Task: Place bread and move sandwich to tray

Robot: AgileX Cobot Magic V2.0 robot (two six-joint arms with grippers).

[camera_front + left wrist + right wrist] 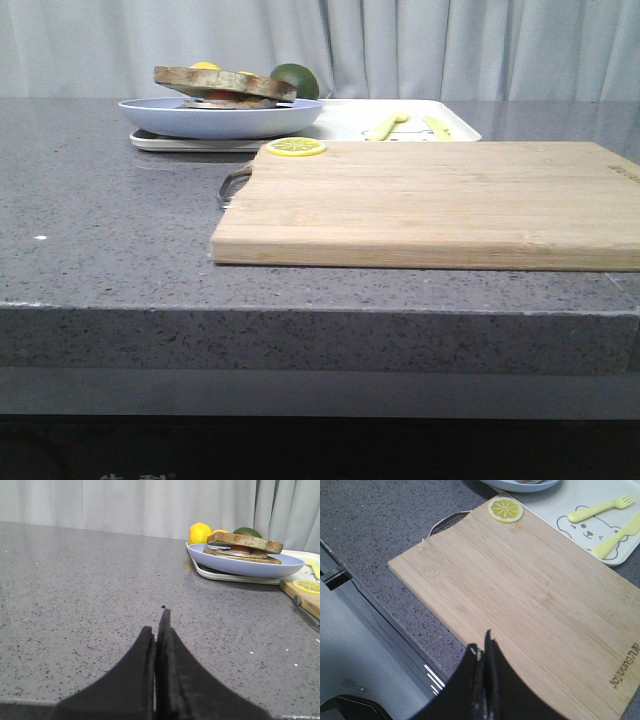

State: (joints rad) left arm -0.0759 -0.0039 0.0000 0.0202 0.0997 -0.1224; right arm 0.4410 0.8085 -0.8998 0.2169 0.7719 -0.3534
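Note:
The sandwich (228, 96) sits on a pale blue plate (215, 120), and the plate rests on the left end of the white tray (345, 120) at the back of the table. The bread (225, 80) lies as the top slice of the stack, slightly tilted. The left wrist view shows the same sandwich (242, 550) with the bread (245, 541) on top. My left gripper (156, 622) is shut with nothing in it, low over bare grey table, well short of the plate (240, 565). My right gripper (480, 641) is shut and empty above the cutting board's near edge. Neither gripper appears in the front view.
A light wooden cutting board (440, 205) with a metal handle fills the middle right, with a lemon slice (295, 147) on its far left corner. A yellow fork (602, 508) and knife lie on the tray (570, 500). A lemon (200, 532) and a green fruit (297, 78) stand behind the plate.

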